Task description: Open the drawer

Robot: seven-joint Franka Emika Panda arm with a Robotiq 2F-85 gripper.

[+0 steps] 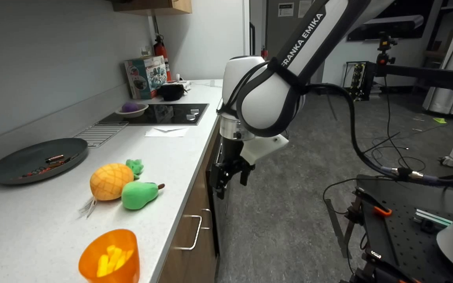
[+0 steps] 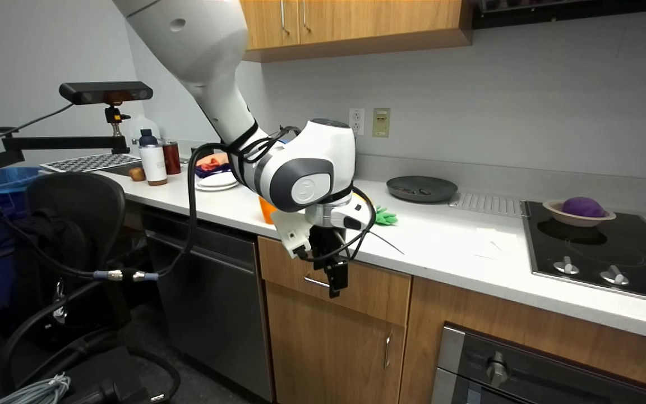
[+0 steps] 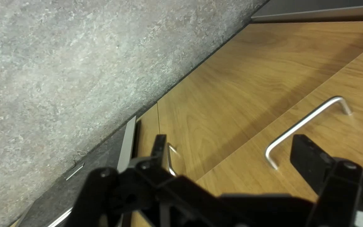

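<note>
The drawer (image 2: 379,287) is closed, its wood-brown front flush under the counter; it also shows in an exterior view (image 1: 179,239) and in the wrist view (image 3: 320,138). Its silver bar handle (image 3: 304,123) crosses the right of the wrist view; it shows in both exterior views (image 1: 195,236) (image 2: 316,280). My gripper (image 3: 229,142) is open and empty, its fingers wide apart. It hangs pointing down in front of the drawer by the counter edge (image 1: 232,188), and covers the handle's right end in an exterior view (image 2: 335,287). I see no contact with the handle.
Below the drawer is a cabinet door (image 2: 334,348) with its own silver handle (image 2: 387,350). An oven (image 2: 502,365) and a dishwasher (image 2: 205,303) flank it. The counter (image 1: 159,165) above holds a plush pineapple (image 1: 110,181), a green pear (image 1: 139,195) and an orange cup (image 1: 110,255).
</note>
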